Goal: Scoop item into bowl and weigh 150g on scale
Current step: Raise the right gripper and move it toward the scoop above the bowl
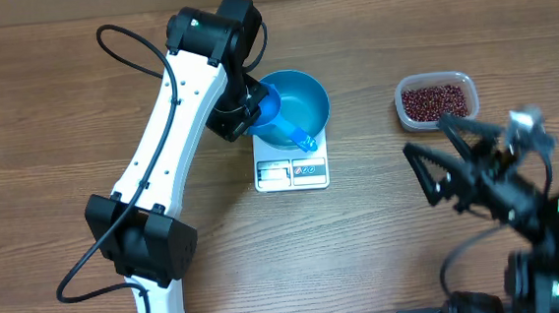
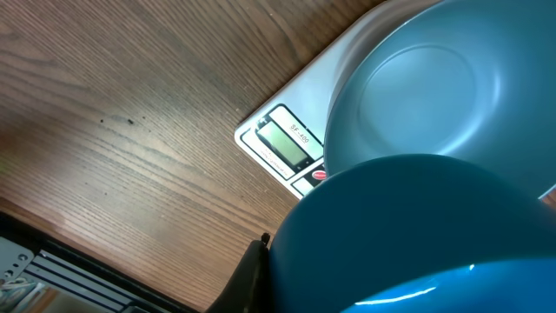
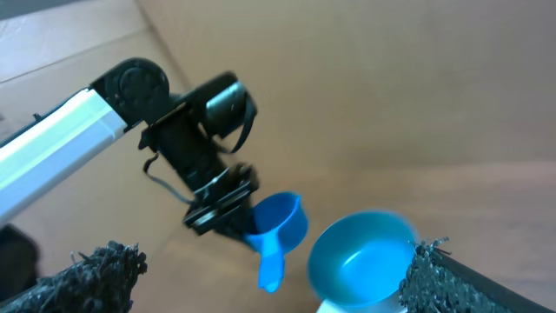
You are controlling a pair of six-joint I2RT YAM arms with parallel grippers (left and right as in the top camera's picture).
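The blue bowl (image 1: 303, 98) sits on the white scale (image 1: 291, 171), and no beans show inside it (image 2: 434, 87). My left gripper (image 1: 240, 115) is shut on a small blue scoop (image 1: 273, 117), holding it tilted over the bowl's left rim with the handle pointing toward the scale's display (image 2: 287, 143). In the right wrist view the scoop (image 3: 280, 228) looks empty. The beans (image 1: 437, 100) lie in a clear tub at the right. My right gripper (image 1: 426, 136) hovers open in front of the tub, its fingers (image 3: 95, 278) spread wide with nothing between them.
The clear plastic tub (image 1: 462, 80) stands at the back right of the wooden table (image 1: 59, 103). The left arm's white link (image 1: 174, 124) stretches diagonally from the front left toward the scale, trailing a black cable (image 1: 124, 44).
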